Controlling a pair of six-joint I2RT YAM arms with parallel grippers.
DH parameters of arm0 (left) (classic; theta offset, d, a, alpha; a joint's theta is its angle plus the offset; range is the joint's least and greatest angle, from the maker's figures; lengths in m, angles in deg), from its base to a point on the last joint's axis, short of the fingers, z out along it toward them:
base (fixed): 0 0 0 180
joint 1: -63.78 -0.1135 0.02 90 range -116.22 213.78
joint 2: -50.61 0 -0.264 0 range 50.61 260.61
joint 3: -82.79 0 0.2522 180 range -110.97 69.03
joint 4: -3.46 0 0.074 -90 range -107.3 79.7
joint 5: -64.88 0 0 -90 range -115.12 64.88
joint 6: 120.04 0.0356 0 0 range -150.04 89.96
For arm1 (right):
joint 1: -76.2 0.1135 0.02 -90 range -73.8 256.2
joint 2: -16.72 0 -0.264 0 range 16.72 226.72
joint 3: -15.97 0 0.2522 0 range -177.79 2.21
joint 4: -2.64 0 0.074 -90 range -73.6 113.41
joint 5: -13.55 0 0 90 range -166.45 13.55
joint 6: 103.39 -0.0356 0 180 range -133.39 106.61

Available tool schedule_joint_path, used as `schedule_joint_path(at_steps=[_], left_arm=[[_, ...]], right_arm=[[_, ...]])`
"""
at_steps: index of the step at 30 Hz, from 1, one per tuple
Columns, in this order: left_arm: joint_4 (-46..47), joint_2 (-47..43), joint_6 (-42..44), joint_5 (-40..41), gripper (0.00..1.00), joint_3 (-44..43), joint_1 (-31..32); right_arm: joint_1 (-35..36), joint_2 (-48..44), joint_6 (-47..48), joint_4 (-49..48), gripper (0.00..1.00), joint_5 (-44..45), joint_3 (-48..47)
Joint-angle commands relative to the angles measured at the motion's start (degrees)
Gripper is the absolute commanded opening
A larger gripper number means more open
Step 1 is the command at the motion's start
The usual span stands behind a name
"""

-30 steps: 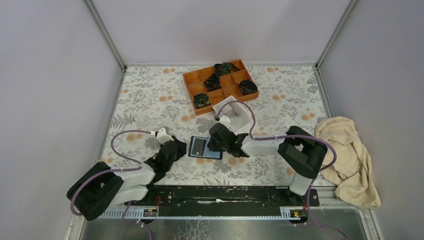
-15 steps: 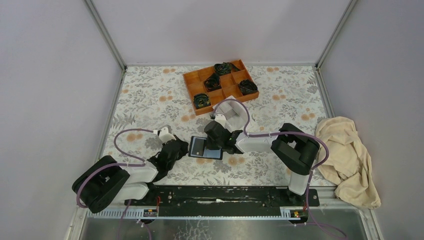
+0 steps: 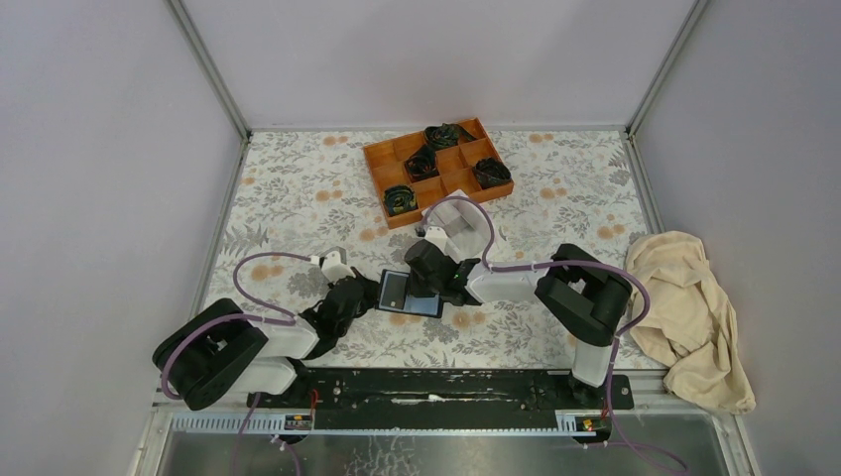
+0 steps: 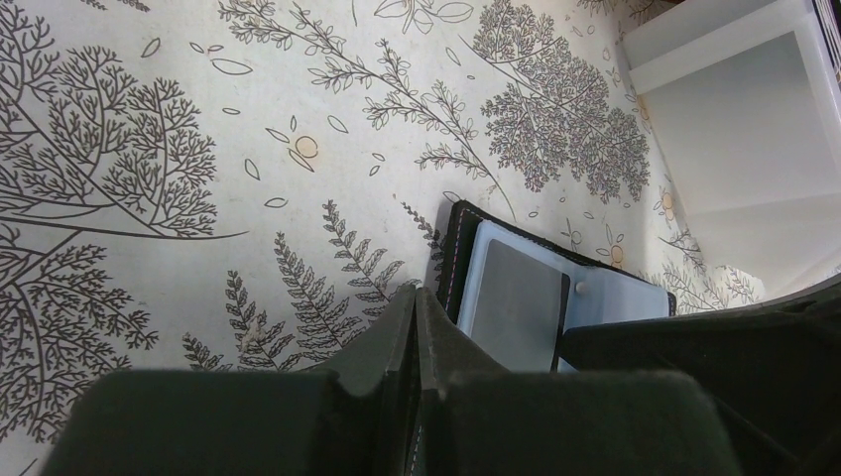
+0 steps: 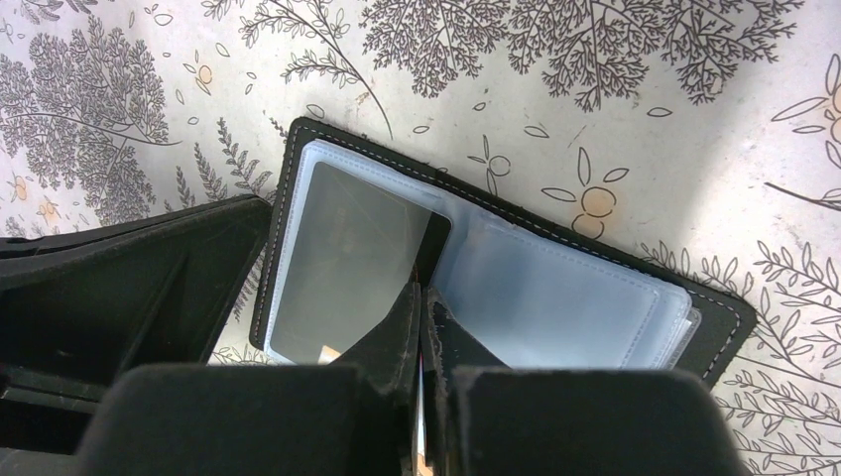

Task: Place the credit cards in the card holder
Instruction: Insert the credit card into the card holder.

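Note:
The black card holder [image 3: 409, 296] lies open on the floral mat, its bluish pockets [image 5: 555, 297] facing up. A grey credit card [image 5: 342, 268] sits flat in its left pocket, also visible in the left wrist view [image 4: 516, 297]. My left gripper [image 4: 417, 293] is at the holder's left edge [image 4: 448, 258], jaws shut on a thin stitched black flap of it. My right gripper [image 5: 421, 290] hovers over the holder's middle fold, its jaws shut. In the top view both grippers, left [image 3: 369, 295] and right [image 3: 424, 288], meet at the holder.
A white open-top box [image 3: 466, 230] stands just behind the holder. An orange compartment tray [image 3: 436, 169] with dark bundles sits at the back. A beige cloth [image 3: 689, 312] lies at the right. The left arm's black body [image 5: 129, 288] fills the right wrist view's left side.
The left gripper slid right to the holder's left edge and closed on it. The right gripper stayed over the holder.

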Motion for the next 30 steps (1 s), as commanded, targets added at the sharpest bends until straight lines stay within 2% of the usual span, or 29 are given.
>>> schedule_joint_path(at_steps=[1, 11, 17, 20, 27, 30], left_arm=[[-1.54, 0.94, 1.21, -0.71, 0.1, -0.26, 0.86], [-4.84, -0.73, 0.94, 0.74, 0.12, -1.13, 1.01], [-10.74, -4.92, -1.15, 5.37, 0.25, -2.09, 1.02], [-14.26, -7.31, -1.72, 8.08, 0.33, -2.99, 0.98], [-19.59, -16.24, -0.17, 10.76, 0.5, -4.13, 1.0], [-21.05, -18.82, 1.62, 10.84, 0.56, -5.96, 1.04]], right_arm=[[0.56, 0.85, 0.78, -3.1, 0.0, -0.73, -1.4], [0.63, 0.06, 2.13, -1.36, 0.0, -0.01, -1.95], [1.42, -3.27, 5.0, 2.19, 0.02, 3.72, -2.63], [2.15, -5.22, 7.63, 4.27, 0.11, 6.16, -3.54], [2.62, -12.7, 18.59, 6.75, 0.55, 10.85, -5.51], [2.54, -15.54, 25.32, 7.08, 0.66, 14.38, -6.25]])
